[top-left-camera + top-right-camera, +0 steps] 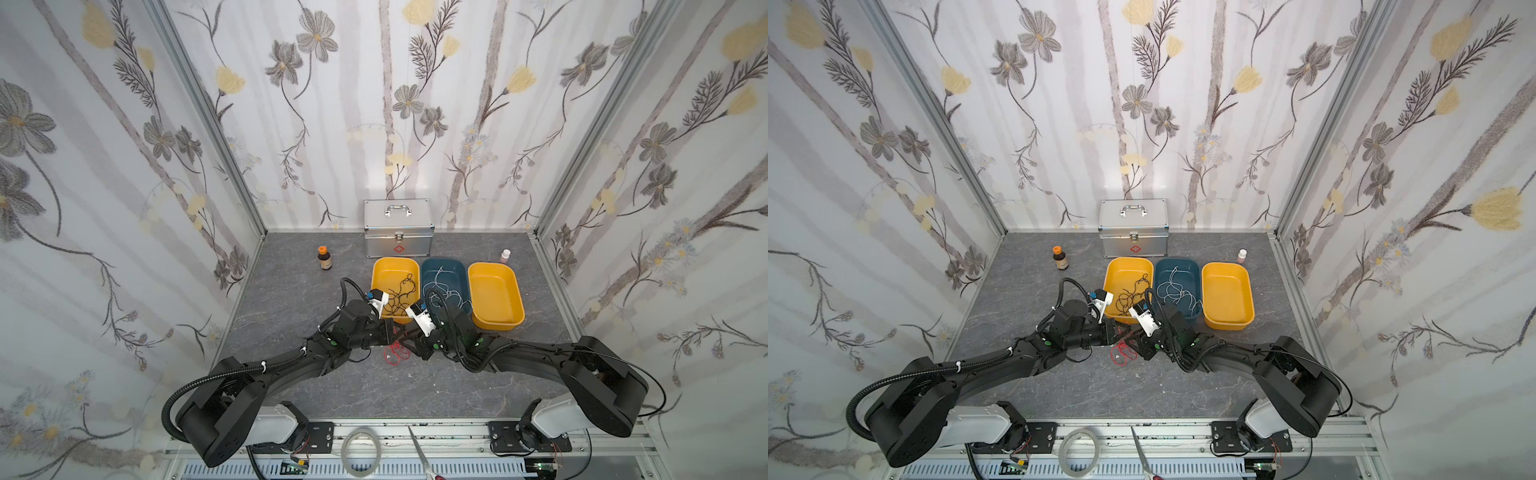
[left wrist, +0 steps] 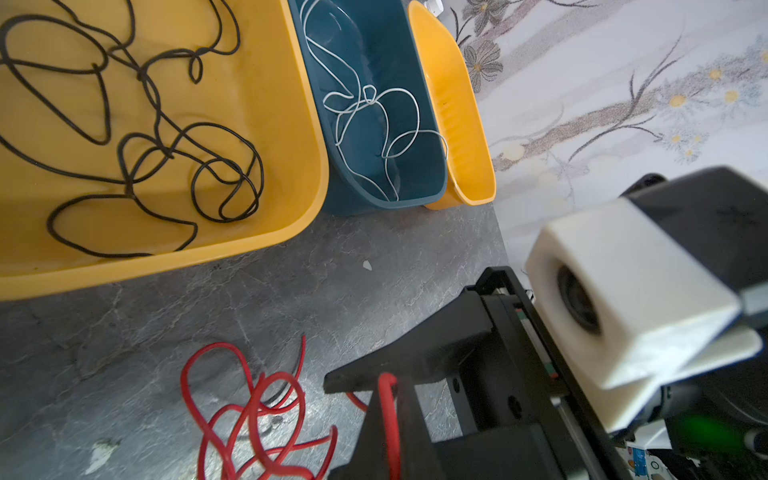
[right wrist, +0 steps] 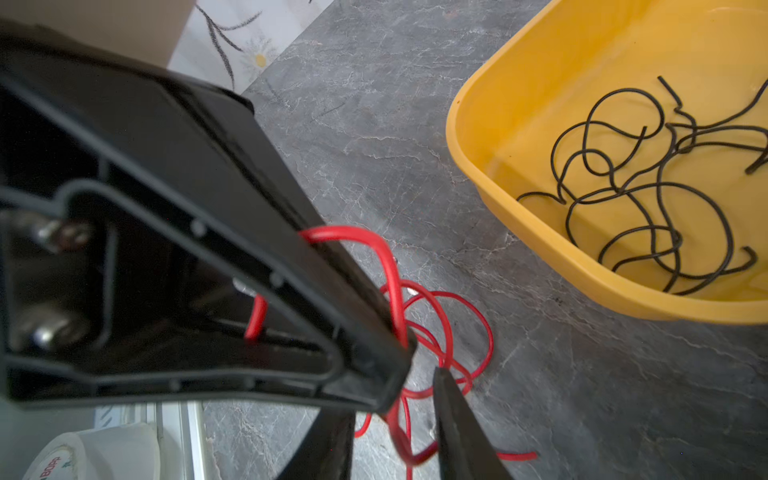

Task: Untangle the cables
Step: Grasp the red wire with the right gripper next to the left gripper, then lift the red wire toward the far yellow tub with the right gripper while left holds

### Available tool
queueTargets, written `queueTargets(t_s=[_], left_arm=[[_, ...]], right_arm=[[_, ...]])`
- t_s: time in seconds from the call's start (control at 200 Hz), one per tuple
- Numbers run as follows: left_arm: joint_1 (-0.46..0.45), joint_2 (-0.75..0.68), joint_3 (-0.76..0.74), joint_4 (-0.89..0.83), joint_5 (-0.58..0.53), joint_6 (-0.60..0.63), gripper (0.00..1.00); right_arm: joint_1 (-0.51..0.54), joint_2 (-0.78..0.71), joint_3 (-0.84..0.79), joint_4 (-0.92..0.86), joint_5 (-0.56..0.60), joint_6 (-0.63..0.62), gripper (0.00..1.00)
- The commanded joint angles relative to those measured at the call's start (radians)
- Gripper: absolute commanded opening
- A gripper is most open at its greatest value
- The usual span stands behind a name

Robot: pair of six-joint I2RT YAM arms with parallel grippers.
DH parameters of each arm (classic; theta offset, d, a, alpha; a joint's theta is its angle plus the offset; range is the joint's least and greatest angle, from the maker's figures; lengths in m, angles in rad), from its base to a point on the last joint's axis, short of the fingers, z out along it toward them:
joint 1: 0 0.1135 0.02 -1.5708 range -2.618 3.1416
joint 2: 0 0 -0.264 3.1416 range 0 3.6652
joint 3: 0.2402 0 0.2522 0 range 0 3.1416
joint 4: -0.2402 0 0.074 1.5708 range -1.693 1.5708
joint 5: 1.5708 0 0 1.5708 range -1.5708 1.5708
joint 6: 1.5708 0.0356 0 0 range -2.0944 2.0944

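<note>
The red cable [image 1: 397,353] lies in a loose tangle on the grey table in front of the bins. My left gripper [image 2: 388,380] is shut on one strand of it, which runs up between its fingers. My right gripper [image 3: 386,399] faces it tip to tip, its jaws apart with a red loop [image 3: 399,440] in the gap, touching neither finger. The black cable [image 1: 401,295] lies coiled in the left yellow bin [image 1: 376,274]. The white cable [image 1: 442,286] lies in the blue bin [image 1: 428,266].
A yellow bin [image 1: 494,299] with nothing in it stands right of the blue one. At the back are a silver case [image 1: 398,228], a brown bottle [image 1: 324,259] and a small white bottle [image 1: 505,255]. A tape ring [image 1: 360,453] and scissors [image 1: 419,453] lie on the front rail.
</note>
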Motion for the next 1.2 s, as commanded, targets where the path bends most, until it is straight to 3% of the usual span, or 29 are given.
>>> queueTargets(t_s=[0.0,0.14,0.335,0.605,0.834,0.999,1.194], left_arm=[[-0.001,-0.007,0.003,0.033,0.013,0.004,0.05],[-0.001,-0.009,0.004,0.036,0.015,0.003,0.07],[-0.001,-0.019,0.004,0.015,-0.002,0.003,0.19],[0.004,-0.095,0.000,-0.077,-0.054,0.042,0.43],[0.057,-0.191,-0.077,-0.149,-0.158,-0.016,0.45],[0.074,-0.181,-0.130,-0.081,-0.110,-0.036,0.45],[0.070,-0.028,-0.123,0.089,-0.033,-0.095,0.44]], right_arm=[[0.001,-0.001,0.005,0.014,0.044,-0.031,0.31],[0.001,0.009,0.014,0.018,0.029,-0.035,0.12],[0.001,-0.016,-0.004,0.016,0.052,-0.032,0.00],[-0.023,-0.025,-0.042,0.009,0.084,-0.021,0.00],[-0.086,-0.024,-0.089,0.086,0.025,0.008,0.00],[-0.109,-0.025,-0.109,0.115,-0.002,0.016,0.00],[-0.123,-0.024,-0.111,0.118,-0.014,0.019,0.00]])
